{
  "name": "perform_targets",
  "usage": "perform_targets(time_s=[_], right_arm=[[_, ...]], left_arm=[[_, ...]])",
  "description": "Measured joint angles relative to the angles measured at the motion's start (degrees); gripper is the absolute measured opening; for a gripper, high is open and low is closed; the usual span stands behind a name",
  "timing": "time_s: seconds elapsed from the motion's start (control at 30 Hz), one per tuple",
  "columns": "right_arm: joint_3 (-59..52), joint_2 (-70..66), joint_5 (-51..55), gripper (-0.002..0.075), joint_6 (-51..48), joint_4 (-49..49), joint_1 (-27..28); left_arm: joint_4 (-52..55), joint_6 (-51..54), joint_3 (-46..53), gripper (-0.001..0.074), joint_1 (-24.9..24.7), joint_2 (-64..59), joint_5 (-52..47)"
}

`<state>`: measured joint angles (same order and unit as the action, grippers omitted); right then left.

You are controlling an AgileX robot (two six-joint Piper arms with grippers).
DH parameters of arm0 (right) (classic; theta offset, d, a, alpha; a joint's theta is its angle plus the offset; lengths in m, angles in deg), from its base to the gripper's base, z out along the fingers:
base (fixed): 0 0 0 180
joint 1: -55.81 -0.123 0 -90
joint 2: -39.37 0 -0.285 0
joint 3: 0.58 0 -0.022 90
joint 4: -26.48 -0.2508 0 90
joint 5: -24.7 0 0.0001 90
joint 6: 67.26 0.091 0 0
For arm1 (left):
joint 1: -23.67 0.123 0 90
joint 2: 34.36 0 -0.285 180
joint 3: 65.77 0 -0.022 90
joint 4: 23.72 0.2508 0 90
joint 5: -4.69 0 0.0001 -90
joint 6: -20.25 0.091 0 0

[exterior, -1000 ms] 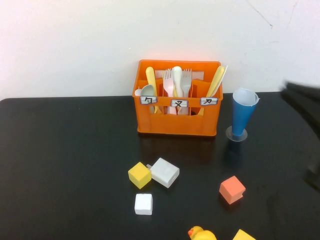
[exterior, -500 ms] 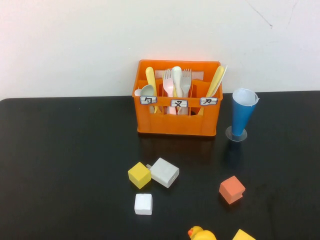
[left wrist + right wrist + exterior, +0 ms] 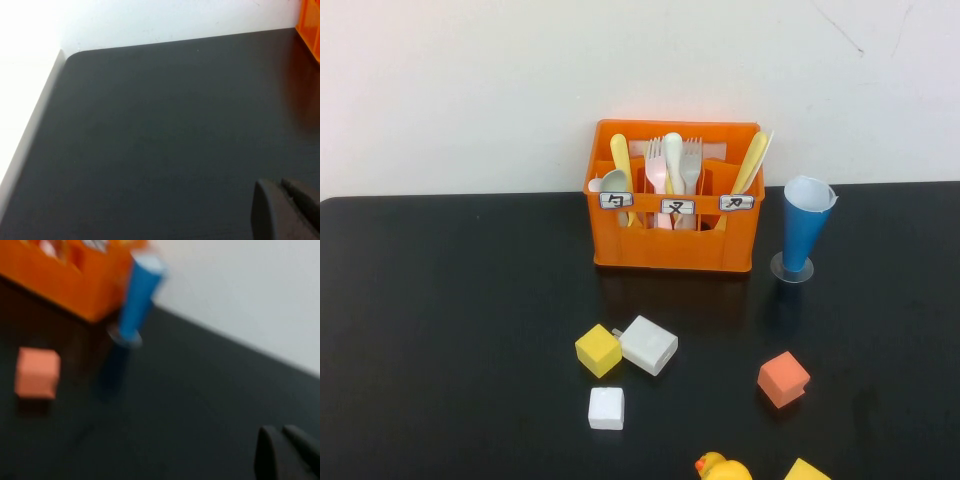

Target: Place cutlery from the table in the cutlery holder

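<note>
The orange cutlery holder (image 3: pixel 672 240) stands at the back of the black table (image 3: pixel 450 300). The pale pinkish-white fork (image 3: pixel 656 168) stands upright in its middle compartment, tines up, beside a greyish-white fork (image 3: pixel 691 165). Neither arm shows in the high view. My left gripper (image 3: pixel 280 187) is shut and empty, hovering over bare table at the front; an edge of the holder (image 3: pixel 311 25) shows in that view. My right gripper (image 3: pixel 280 432) is shut and empty over the table, to the right of the holder (image 3: pixel 65 275).
A blue paper cup (image 3: pixel 804 228) stands right of the holder and shows in the right wrist view (image 3: pixel 137 295). A yellow cube (image 3: pixel 598 350), white block (image 3: pixel 649 344), white cube (image 3: pixel 606 408), orange cube (image 3: pixel 783 379) and yellow duck (image 3: pixel 722 468) lie in front.
The right arm, seen at the right edge of the high view a second ago, has drawn back out of that view. Nothing on the table has moved.
</note>
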<state>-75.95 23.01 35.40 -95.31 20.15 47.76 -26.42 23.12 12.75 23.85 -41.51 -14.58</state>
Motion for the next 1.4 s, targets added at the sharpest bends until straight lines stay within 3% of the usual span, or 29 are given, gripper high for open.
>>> perform_targets(time_s=[0.17,0.3,0.7,1.4], right_arm=[[-1.29,1.02,3.04,-0.0001,0.00,-0.32,8.44],[-3.46,5.35,3.26,-0.0001,2.17,-0.32,11.26],[-3.34,9.30,8.87,-0.0002,24.97,9.15,11.57],[-3.26,9.30,8.97,-0.0003,22.61,10.42,11.57]], left_arm=[[0.00,0.00,0.00,-0.0001,0.00,0.00,0.00],[0.00,0.00,0.00,-0.0001,0.00,0.00,0.00],[0.00,-0.15,0.00,-0.0001,0.00,0.00,0.00],[0.00,-0.15,0.00,-0.0001,0.00,0.00,0.00]])
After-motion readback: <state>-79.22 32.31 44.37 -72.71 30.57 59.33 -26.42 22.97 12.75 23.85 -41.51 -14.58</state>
